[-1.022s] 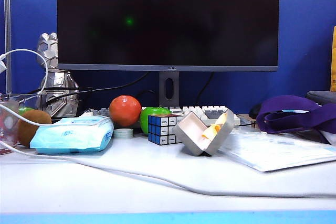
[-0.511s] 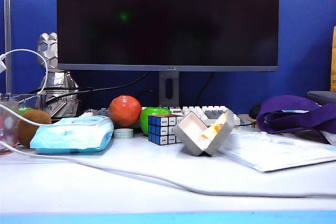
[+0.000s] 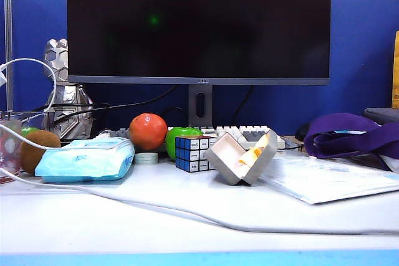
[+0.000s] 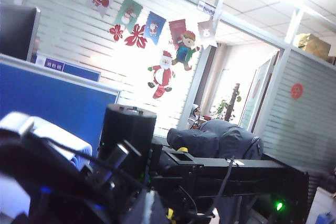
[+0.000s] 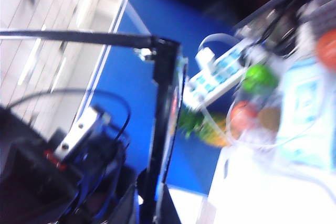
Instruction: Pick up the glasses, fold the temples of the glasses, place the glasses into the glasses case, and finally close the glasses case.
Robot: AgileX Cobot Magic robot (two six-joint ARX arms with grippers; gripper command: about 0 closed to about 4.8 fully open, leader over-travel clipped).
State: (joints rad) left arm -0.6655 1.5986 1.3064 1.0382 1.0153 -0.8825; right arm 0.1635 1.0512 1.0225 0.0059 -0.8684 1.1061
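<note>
Neither claw shows over the counter (image 3: pixel 187 216): left claw closed, right unclear. The open glasses case (image 3: pixel 242 157), at centre, looks light and stiff; grip its lid edge.

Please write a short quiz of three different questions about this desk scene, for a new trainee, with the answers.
1. True or false: the oblong grey felt glasses case is closed.
2. What stands directly to the left of the case in the exterior view? A) a multicoloured Rubik's cube B) a mug C) a stapler
3. Fill in: the light-blue wipes packet lies in front of the round ____ fruit.

Key: 1 false, it stands open with its cream lining showing. 2 A. 3 orange-red. Neither the left gripper nor the right gripper appears over the white table.
</note>
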